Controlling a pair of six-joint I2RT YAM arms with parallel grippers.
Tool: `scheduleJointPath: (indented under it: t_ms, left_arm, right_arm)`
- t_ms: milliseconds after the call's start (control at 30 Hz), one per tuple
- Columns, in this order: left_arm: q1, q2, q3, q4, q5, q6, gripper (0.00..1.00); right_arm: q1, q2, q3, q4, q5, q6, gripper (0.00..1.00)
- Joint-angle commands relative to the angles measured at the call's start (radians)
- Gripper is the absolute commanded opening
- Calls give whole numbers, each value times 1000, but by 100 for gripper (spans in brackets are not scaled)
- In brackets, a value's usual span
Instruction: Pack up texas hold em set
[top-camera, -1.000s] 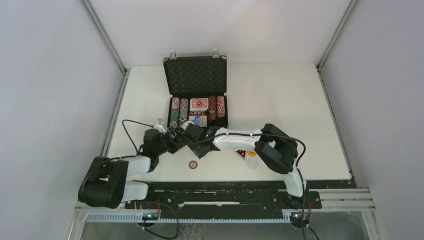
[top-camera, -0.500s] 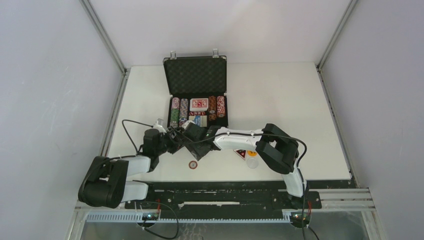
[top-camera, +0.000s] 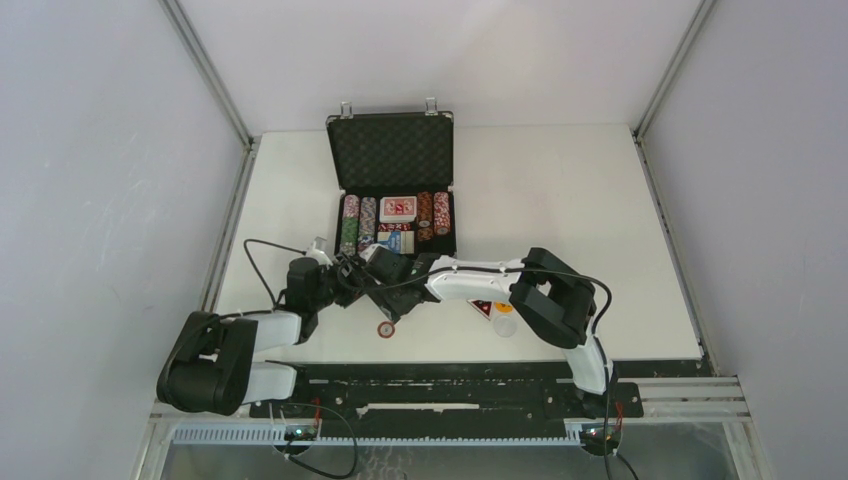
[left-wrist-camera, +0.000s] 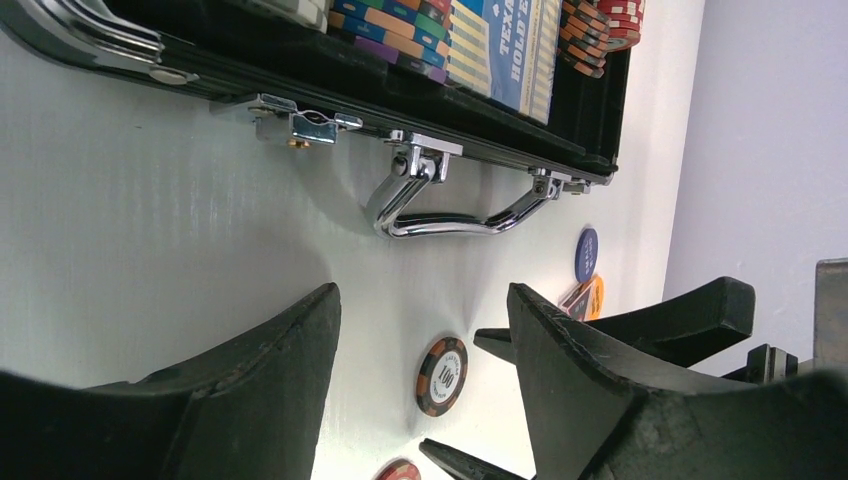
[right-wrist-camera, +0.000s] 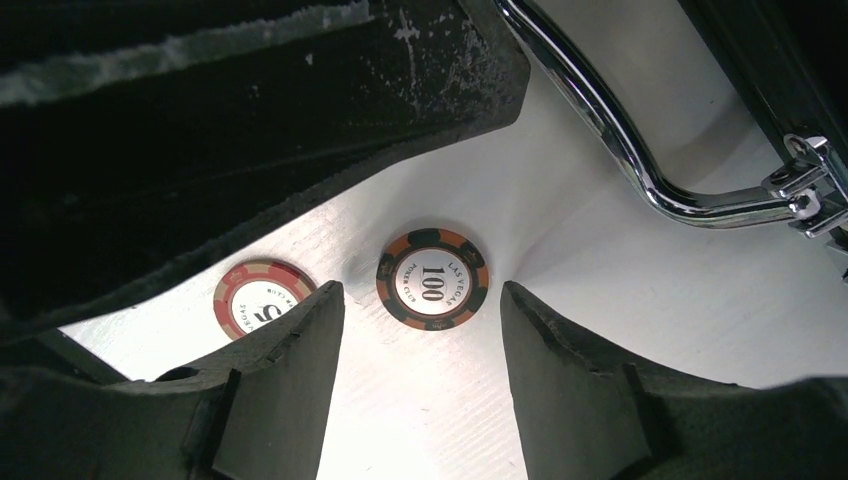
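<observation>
Case (top-camera: 392, 232) sat open at far centre, mostly filled with chips (top-camera: 350, 222) and decks (top-camera: 398, 208); 100 chip (right-wrist-camera: 432, 279), red chip (right-wrist-camera: 262, 298) and dealer buttons (left-wrist-camera: 586, 255) lay loose near its handle (left-wrist-camera: 450, 215), right gripper (right-wrist-camera: 420, 292) spread astride the 100 chip, left gripper (left-wrist-camera: 422, 292) spread empty, lid (top-camera: 390, 150) unshut.

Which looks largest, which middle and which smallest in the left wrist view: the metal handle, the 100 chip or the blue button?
1. metal handle
2. 100 chip
3. blue button; it seems to lie farther from the camera than the chip, so their true sizes stay unsure.
</observation>
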Motion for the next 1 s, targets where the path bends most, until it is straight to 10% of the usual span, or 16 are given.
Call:
scheduleJointPath:
  t_ms: [0,967]
  left_arm:
    - [-4,14,-3,-9,15,5,69]
    - [-3,-7,-6,-15,2,-11,69]
  right_arm:
    - [11,50,-1,31,12,4,66]
    - [-11,39,-103,56,25,29,64]
